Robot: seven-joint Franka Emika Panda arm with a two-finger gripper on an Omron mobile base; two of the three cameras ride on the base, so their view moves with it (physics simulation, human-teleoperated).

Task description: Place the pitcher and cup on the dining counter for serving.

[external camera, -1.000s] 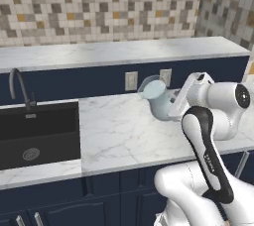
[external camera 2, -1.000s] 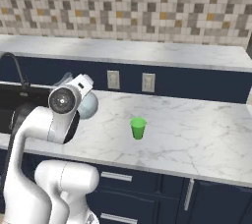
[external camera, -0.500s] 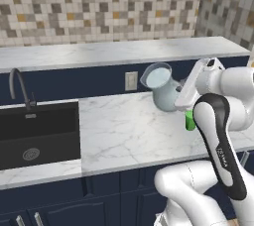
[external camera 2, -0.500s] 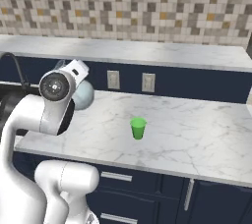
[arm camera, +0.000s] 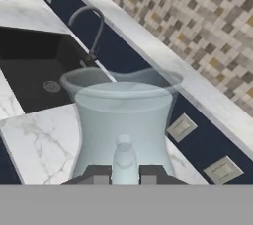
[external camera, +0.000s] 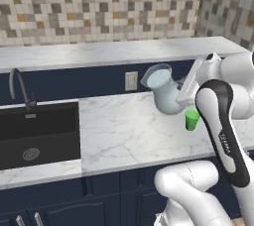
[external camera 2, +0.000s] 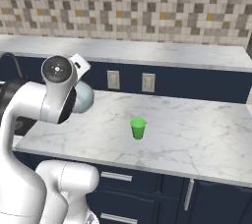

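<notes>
In the left base view, the pitcher [external camera: 163, 92] hangs right of centre, lifted clear of the marble worktop [external camera: 119, 131] and tipped so its mouth leans toward the upper left. The gripper [external camera: 186, 87] is clamped on its thin handle side, at the pitcher's right. The cup [external camera: 192, 119] stands on the worktop just below and right of the pitcher, partly behind the arm. The black sink [external camera: 37, 133] fills the left middle.

In the right base view, the pitcher's belly [external camera 2: 82, 96] peeks out at centre left behind the arm's round joint. The cup [external camera 2: 138, 128] stands alone mid-frame on the marble, well apart from the pitcher.

In the hand view, the pitcher [arm camera: 123, 125] sits dead centre, its handle [arm camera: 123, 157] pinched between the two finger tips [arm camera: 101, 175] at the bottom edge; the faucet [arm camera: 91, 24] curves above it in the upper left.

The step in hand looks like carrying the pitcher toward the dining counter. Doing it well probably means levelling the pitcher, keeping the grip firm on that narrow handle, and swinging slowly so the belly clears the cup.
</notes>
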